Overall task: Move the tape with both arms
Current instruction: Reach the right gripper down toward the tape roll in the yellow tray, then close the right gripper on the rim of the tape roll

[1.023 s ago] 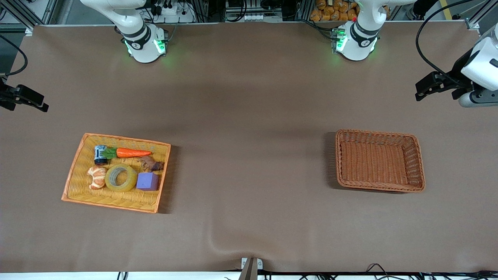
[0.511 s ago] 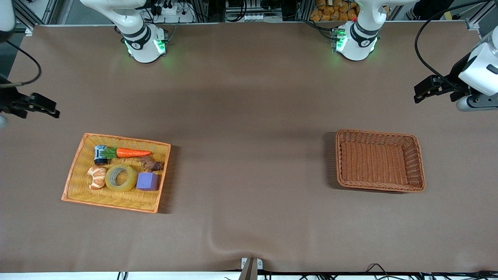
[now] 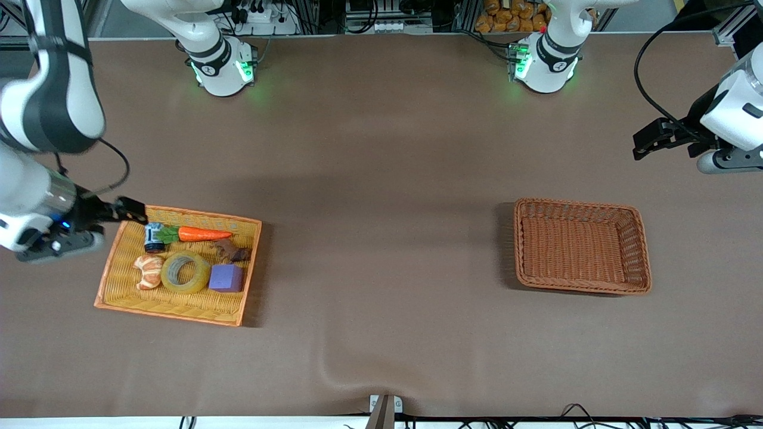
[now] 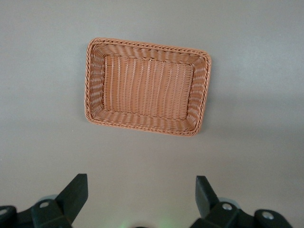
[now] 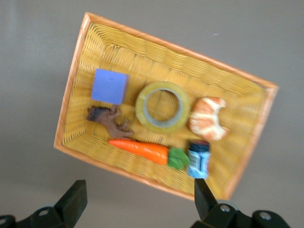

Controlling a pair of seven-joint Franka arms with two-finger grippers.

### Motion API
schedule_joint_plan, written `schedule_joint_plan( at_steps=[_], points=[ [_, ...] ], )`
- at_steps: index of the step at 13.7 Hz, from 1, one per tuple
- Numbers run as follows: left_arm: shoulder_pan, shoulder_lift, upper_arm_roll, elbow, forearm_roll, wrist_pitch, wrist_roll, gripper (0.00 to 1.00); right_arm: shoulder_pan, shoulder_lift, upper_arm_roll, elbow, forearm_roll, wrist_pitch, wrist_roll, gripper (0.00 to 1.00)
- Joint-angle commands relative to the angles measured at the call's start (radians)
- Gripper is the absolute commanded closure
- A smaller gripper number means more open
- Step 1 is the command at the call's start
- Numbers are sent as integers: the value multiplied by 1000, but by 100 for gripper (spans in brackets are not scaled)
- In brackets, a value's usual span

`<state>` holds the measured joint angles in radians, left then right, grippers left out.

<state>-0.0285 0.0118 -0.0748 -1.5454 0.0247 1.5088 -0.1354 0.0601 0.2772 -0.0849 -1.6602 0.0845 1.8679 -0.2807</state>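
The tape (image 3: 185, 272) lies flat in the yellow basket (image 3: 119, 262) toward the right arm's end of the table, its ring hole facing straight up, so its axis stands upright and no end points anywhere along the table. It sits between the orange-peel toy (image 3: 148, 271) and the purple cube (image 3: 226, 277), touching both or nearly so. The carrot (image 3: 197, 233) lies farther from the front camera, its tip pointing toward the left arm's end, with a small blue-labelled can (image 3: 154, 236) at its leafy end and a brown animal figure (image 3: 231, 251) just beside the cube. Writing on the can's label is too small to read. The right gripper (image 3: 136, 211) hangs over the basket's rim by the can, fingers (image 5: 71, 202) spread wide with nothing between them. The right wrist view shows the tape's pale inner core more plainly than the front view does. Over at the left arm's end, the left gripper (image 3: 642, 142) waits in the air, fingers (image 4: 73, 195) likewise spread and empty; its wrist view shows only the brown wicker basket (image 4: 95, 80) on the brown table (image 3: 387, 238).
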Motion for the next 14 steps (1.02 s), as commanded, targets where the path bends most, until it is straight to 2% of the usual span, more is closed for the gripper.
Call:
schedule_joint_plan(
  at_steps=[1, 4, 8, 12, 14],
  points=[
    [5, 4, 0, 16, -26, -9, -7, 0, 16, 95, 1, 10, 49, 31, -37, 0],
    [18, 4, 0, 16, -26, -9, -7, 0, 9, 178, 1, 8, 51, 146, -253, 0],
    [18, 2, 0, 14, -28, -9, -7, 0, 20, 292, 1, 5, 49, 253, -288, 0],
    [22, 2, 0, 13, -28, -9, -7, 0, 4, 375, 2, 5, 54, 273, -307, 0],
    [21, 4, 0, 13, -28, -9, -7, 0, 20, 382, 2, 2, 58, 274, -307, 11]
  ],
)
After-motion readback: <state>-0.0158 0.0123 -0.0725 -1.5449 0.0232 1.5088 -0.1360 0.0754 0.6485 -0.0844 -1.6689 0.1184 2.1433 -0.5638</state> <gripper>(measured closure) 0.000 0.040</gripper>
